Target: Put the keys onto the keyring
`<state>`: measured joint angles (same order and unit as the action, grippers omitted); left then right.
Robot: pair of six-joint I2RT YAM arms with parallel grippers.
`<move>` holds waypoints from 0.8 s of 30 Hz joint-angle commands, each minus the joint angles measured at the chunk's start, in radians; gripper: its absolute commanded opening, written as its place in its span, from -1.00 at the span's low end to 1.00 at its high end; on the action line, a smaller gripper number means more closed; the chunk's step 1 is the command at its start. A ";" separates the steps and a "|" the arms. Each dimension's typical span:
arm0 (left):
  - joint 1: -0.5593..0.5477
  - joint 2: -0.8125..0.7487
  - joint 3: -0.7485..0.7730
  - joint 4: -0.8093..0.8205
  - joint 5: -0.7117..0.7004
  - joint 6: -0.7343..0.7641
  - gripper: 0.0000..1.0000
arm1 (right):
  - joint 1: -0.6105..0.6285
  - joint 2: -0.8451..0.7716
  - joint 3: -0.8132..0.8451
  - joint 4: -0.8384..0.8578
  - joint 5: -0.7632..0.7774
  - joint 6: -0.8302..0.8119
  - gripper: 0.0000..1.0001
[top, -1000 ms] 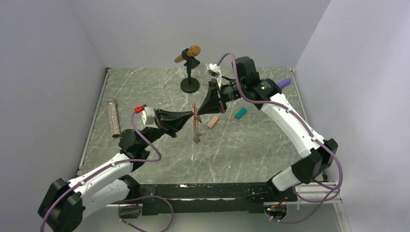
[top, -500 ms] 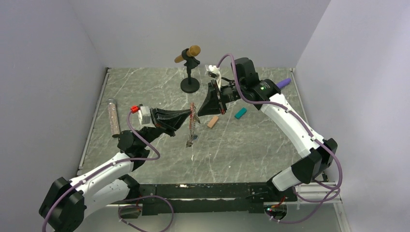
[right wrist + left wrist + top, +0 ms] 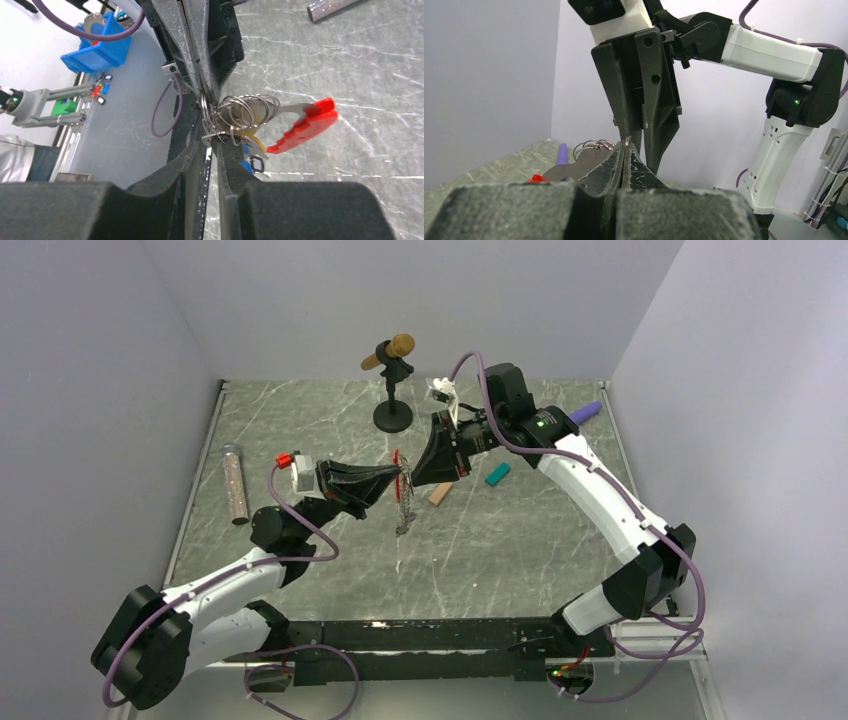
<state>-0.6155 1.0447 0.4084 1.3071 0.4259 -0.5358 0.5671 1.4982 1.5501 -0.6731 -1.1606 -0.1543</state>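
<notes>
**KEYRING SUSPENDED BETWEEN BOTH GRIPPERS**

The left gripper (image 3: 625,152) is clamped shut on a silvery ring of the keyring (image 3: 403,502), which hangs above the middle of the table (image 3: 300,440). The right gripper (image 3: 210,150) meets it tip to tip, jaws narrowly parted at the ring cluster. The red toothed end of a key juts out beside the rings.

Top view reads clean to me: even, soft light, sharp throughout, only faint shadows on the table (image 3: 300,440). On both wrist views my own fingers (image 3: 514,210) smear into grainy, out-of-focus blocks along the bottom edge. Keyring (image 3: 272,111) is sharp, with small glints on its metal.
</notes>
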 commanded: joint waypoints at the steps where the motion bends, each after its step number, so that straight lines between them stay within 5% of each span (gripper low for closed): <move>1: 0.006 -0.021 0.035 0.058 0.038 0.009 -1.00 | -0.023 -0.036 0.062 -0.022 -0.025 -0.065 -0.44; 6: 0.007 -0.026 0.045 -0.003 0.094 0.031 -1.00 | -0.025 -0.052 0.090 -0.091 -0.030 -0.178 -0.27; 14: 0.007 0.006 0.059 0.011 0.125 0.015 -1.00 | -0.005 -0.041 0.091 -0.116 -0.043 -0.243 -0.25; 21: 0.007 0.020 0.069 0.020 0.127 0.005 -1.00 | 0.025 -0.026 0.086 -0.104 -0.024 -0.226 -0.36; 24: 0.007 0.018 0.065 0.014 0.119 0.007 -1.00 | 0.027 -0.019 0.095 -0.094 -0.023 -0.207 -0.59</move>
<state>-0.6117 1.0645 0.4324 1.2606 0.5426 -0.5186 0.5884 1.4776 1.6073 -0.7849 -1.1679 -0.3637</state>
